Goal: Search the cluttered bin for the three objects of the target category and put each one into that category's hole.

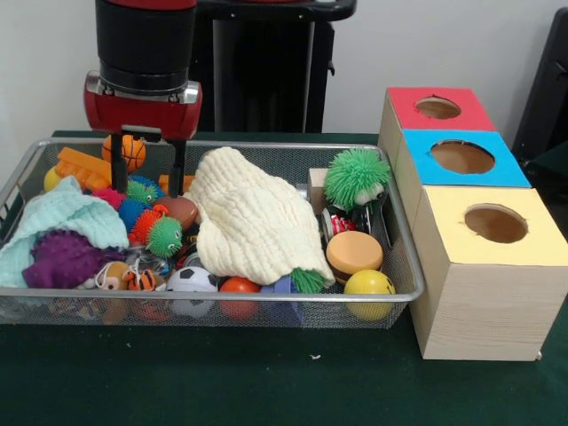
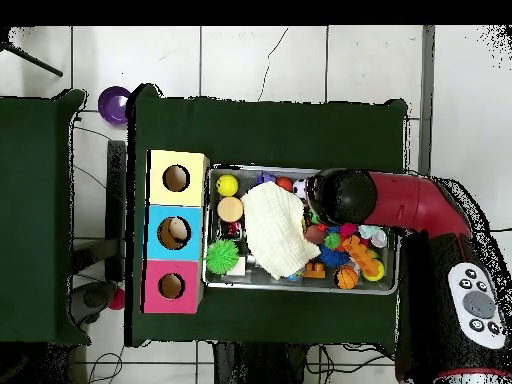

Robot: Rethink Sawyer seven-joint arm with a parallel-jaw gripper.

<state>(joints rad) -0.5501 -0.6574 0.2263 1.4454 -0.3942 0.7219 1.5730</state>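
Gripper (image 1: 149,167) is above the wire mesh bin (image 1: 404,266), at its left end in the front view. Two black fingers (image 1: 118,170) stand apart, nothing between them.

Right behind the fingers: small orange basketball (image 1: 130,151). Just below the tips: cluster of spiky rubber balls, teal (image 1: 142,189), blue (image 1: 130,211) and orange-green (image 1: 162,236), plus a brown toy football (image 1: 180,209) beside the right finger. Left of the gripper: orange ridged plastic block (image 1: 82,168). Further down-left: mint knitted cloth (image 1: 60,222) over a purple spiky ball (image 1: 64,258).

Right of the gripper: cream waffle-weave cloth (image 1: 253,220) draped across the bin's middle. Past it: green fuzzy ball with eyes (image 1: 356,177), orange disc (image 1: 354,252), yellow ball (image 1: 369,284). Black-and-white mini football (image 1: 192,280) sits at the front wall.

Outside the bin, far right of the gripper: three wooden boxes with round holes, red-topped (image 1: 438,107), blue-topped (image 1: 462,157), yellow-topped (image 1: 495,224).

Overhead: red arm (image 2: 405,205) reaches over the bin.
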